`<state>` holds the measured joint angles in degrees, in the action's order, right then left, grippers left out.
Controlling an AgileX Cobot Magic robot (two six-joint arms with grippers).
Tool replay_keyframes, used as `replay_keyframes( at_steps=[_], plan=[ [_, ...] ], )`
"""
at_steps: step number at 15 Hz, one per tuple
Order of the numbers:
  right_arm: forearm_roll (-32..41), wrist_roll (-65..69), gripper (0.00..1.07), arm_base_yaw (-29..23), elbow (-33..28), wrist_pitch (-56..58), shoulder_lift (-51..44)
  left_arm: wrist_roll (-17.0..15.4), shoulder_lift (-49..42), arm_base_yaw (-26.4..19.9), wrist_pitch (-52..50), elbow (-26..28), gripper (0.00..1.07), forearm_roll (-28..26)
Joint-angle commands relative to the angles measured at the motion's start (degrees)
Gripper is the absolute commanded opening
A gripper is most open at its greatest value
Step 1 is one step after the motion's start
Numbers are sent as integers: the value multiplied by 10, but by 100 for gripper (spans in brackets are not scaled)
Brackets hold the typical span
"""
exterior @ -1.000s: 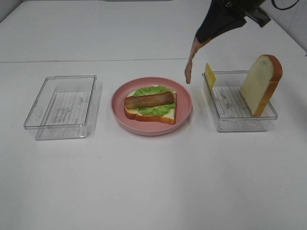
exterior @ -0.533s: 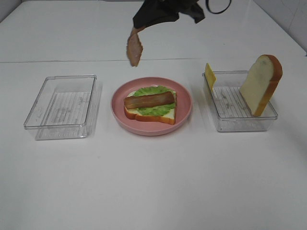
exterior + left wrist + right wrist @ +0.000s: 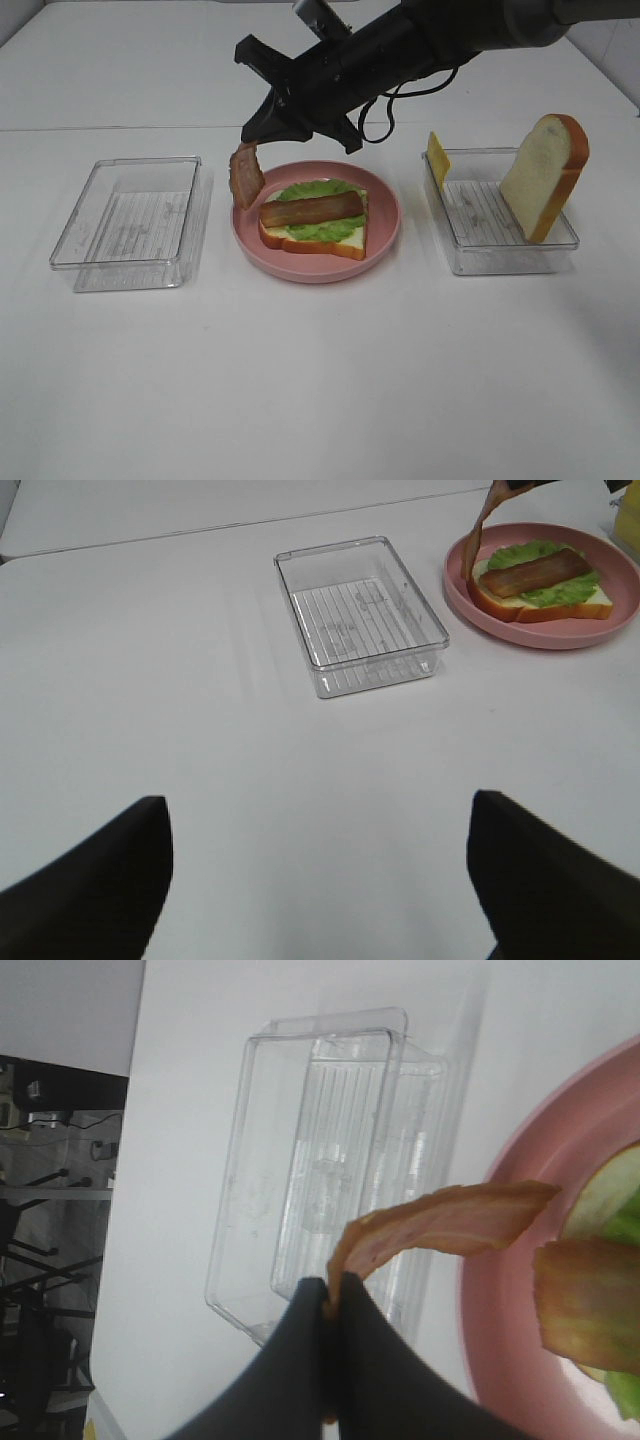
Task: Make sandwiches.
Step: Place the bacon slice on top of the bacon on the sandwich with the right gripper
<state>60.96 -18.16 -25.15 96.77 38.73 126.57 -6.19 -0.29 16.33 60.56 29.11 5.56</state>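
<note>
**A:** Where's the sandwich [image 3: 312,226]?

**B:** On the pink plate [image 3: 300,274], about mid-counter [image 3: 320,390]. It has no top on it. There's bread [image 3: 340,243] at the bottom, lettuce [image 3: 322,229] on that, and one bacon strip [image 3: 312,209] lying across the lettuce.

**A:** And the right hand [image 3: 250,138]?

**B:** It has reached in from the far right corner, across the plate. Its fingers are pinched together on the top end of a second strip [image 3: 246,176]. That strip hangs down over the plate's left rim, just beside the sandwich, on the side toward the left tray [image 3: 125,276].

**A:** Does its lower end touch the plate?

**B:** I can't tell. It's right at the rim in the high view, and the wrist view shows it curving out over the pink edge.

**A:** Left hand [image 3: 315,810]?

**B:** Its fingers are spread wide apart with nothing between them. It's over bare counter near the left edge, well away from the tray and the plate.

**A:** What's in the trays?

**B:** The left tray is clear plastic with a ribbed floor and sits between the plate and the left edge. The right tray [image 3: 500,262] sits toward the right edge. A spare slice [image 3: 545,175] stands upright in it, leaning on the right wall. A piece of yellow cheese [image 3: 438,157] stands at the far left corner of that tray. I can't tell whether it's inside the wall or just outside it.
</note>
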Motion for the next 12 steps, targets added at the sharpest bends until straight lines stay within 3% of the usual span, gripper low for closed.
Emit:
replay_keyframes(
  at_steps=[1,8,12],
  plan=[
    [-41,32,0,21,4,14,-7,-2,-12,1,-2,-2,77,1],
    [-196,123,1,53,4,89,-11,-2,-12,1,-2,-2,77,1],
    [-274,160,37,53,4,101,-11,-2,-12,1,-2,-2,77,1]
  ],
)
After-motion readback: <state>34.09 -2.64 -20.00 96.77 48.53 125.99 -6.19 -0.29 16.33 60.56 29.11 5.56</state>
